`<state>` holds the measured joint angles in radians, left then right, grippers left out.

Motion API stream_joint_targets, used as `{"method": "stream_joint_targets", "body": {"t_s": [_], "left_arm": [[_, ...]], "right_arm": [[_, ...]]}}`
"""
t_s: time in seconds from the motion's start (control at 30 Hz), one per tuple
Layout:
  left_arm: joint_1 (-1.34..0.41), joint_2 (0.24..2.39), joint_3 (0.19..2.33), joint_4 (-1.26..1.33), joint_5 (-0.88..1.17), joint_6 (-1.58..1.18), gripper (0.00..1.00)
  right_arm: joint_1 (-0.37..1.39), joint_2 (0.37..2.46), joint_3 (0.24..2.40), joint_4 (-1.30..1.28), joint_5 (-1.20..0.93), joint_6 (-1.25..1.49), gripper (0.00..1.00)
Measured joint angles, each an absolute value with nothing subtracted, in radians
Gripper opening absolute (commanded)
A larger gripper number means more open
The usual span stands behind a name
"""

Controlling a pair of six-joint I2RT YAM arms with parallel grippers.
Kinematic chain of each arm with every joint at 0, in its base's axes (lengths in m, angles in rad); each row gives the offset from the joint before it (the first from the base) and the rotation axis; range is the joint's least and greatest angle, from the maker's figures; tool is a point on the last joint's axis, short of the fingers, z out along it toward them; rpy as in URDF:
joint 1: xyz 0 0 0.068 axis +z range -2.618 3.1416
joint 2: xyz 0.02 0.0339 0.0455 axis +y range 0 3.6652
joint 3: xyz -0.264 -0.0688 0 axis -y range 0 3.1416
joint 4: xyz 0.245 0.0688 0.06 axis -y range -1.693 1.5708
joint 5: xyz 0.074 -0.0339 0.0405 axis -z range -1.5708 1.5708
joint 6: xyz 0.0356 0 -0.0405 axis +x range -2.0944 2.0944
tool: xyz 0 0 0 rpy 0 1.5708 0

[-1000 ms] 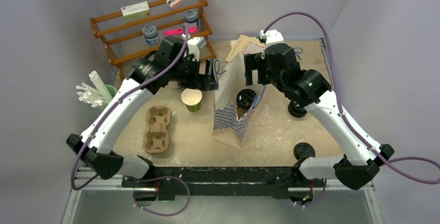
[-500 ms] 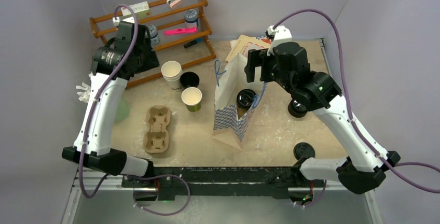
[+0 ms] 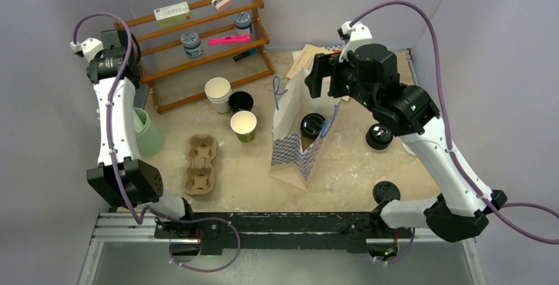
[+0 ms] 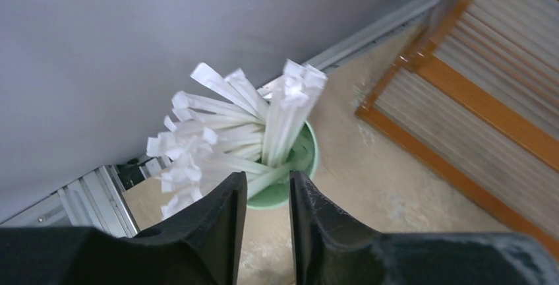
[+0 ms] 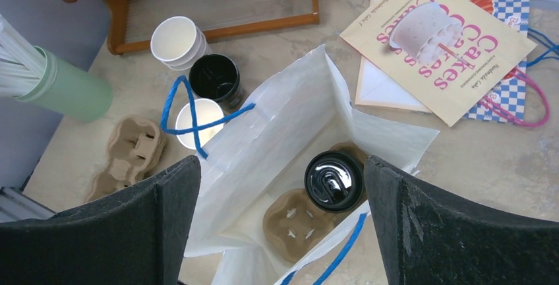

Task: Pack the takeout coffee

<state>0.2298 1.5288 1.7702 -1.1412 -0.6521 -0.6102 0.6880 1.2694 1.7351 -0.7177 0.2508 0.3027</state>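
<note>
The left gripper (image 4: 267, 178), nearly pressed together and empty, may scatter the straws (image 4: 231, 120); the wide-spread right gripper (image 5: 280, 166) may snag the bag (image 5: 296, 100), tipping the takeout coffee (image 5: 333, 179)

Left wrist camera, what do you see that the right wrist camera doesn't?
Only left wrist: the left claw and the folded tops of the straws. Only right wrist: the wide-open right claw, the white bag holding the lidded black cup, and the stacked white cups. Both: the green straw cup and wooden rack.
</note>
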Motion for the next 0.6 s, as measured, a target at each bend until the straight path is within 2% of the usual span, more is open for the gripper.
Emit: {"method": "stream_joint_targets", "body": {"t_s": [0.27,0.6], "left_arm": [[0.315,1.564,1.663,-0.979,-0.652,-0.554,0.21],[0.346,1.702,1.665,-0.862,-0.64,-0.475,0.24]], "right_arm": [[0.688,1.339,1.786,-0.748,0.243,0.321,0.92],[0.688,1.37,1.812,-0.778,0.243,0.337,0.92]]}}
